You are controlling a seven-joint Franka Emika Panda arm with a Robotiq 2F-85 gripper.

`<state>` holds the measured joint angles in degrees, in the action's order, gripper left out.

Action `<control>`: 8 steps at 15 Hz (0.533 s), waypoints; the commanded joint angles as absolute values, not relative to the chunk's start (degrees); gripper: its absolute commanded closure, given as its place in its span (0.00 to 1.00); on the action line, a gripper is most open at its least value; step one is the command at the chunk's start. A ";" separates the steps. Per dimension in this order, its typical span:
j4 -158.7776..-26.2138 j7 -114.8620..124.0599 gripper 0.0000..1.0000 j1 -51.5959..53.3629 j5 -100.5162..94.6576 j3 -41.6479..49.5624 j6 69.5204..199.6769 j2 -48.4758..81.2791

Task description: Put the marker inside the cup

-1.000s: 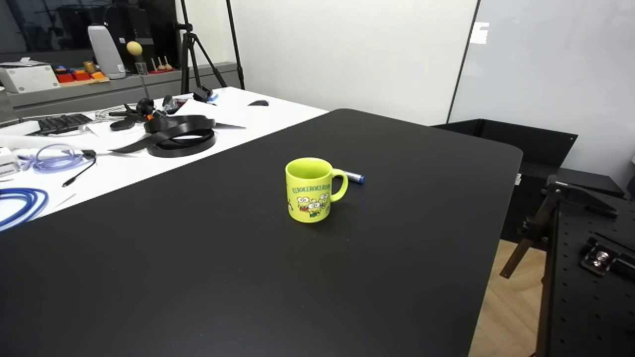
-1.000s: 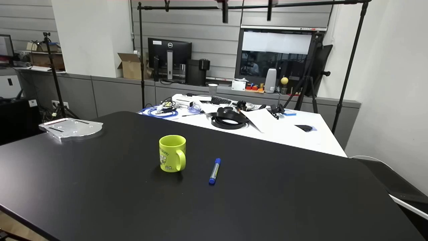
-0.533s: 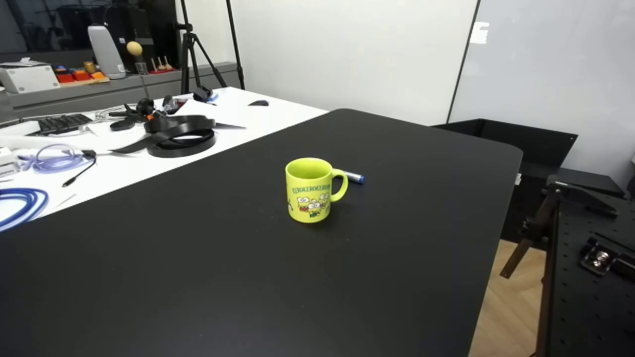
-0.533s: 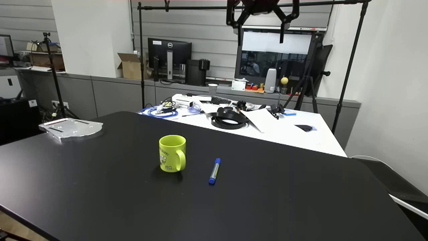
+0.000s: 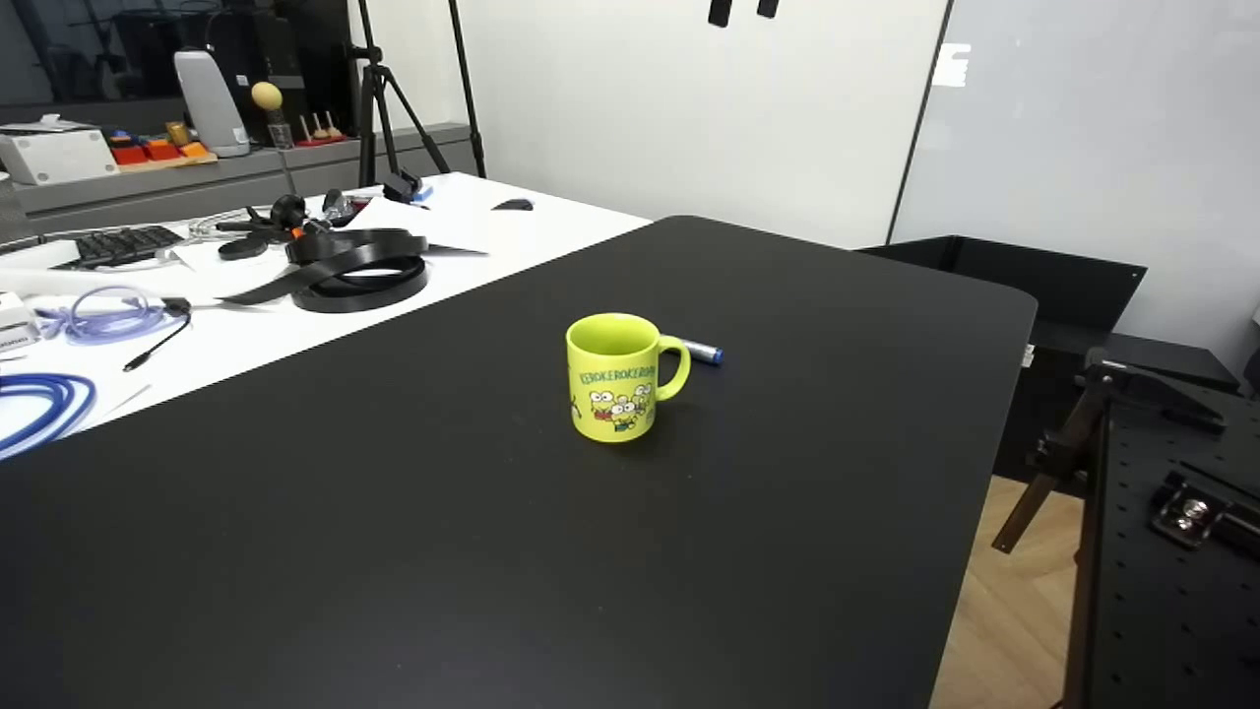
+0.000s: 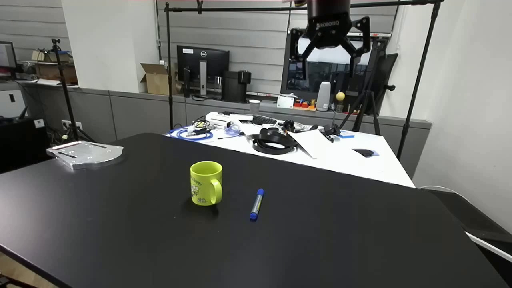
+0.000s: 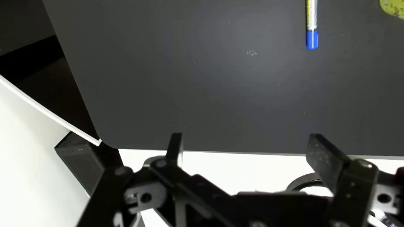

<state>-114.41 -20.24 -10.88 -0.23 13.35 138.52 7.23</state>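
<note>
The marker (image 6: 257, 205), silver with blue ends, lies flat on the black table beside the cup. In an exterior view it is partly hidden behind the cup's handle, with one blue end (image 5: 703, 353) showing. It also shows at the top of the wrist view (image 7: 312, 19). The yellow-green cup (image 6: 201, 186) stands upright and also shows in an exterior view (image 5: 612, 389); only its edge (image 7: 394, 7) shows in the wrist view's top right corner. My gripper (image 6: 328, 76) is open and empty, high above the table. In an exterior view only its fingertips (image 5: 720, 14) show.
A white table (image 6: 352, 166) adjoins the black table (image 6: 344, 240) and bears a black tape roll (image 6: 273, 141), cables and paper. A silver metal plate (image 6: 86, 154) lies at the black table's far left corner. Tripod poles (image 5: 379, 98) stand behind.
My gripper has come down and to the right in an exterior view, from only its fingertips showing to its whole body. The fingertips newly appear at the other exterior picture's top. Marker and cup are unmoved.
</note>
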 commanded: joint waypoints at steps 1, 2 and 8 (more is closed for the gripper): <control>-111.05 -19.84 0.00 -12.16 4.04 10.95 140.18 13.71; -111.12 -20.37 0.00 -12.25 4.94 10.08 140.19 14.99; -113.59 -23.21 0.00 -11.90 5.11 4.97 140.55 20.26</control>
<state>-113.53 -21.85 -11.37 5.00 7.12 140.65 18.53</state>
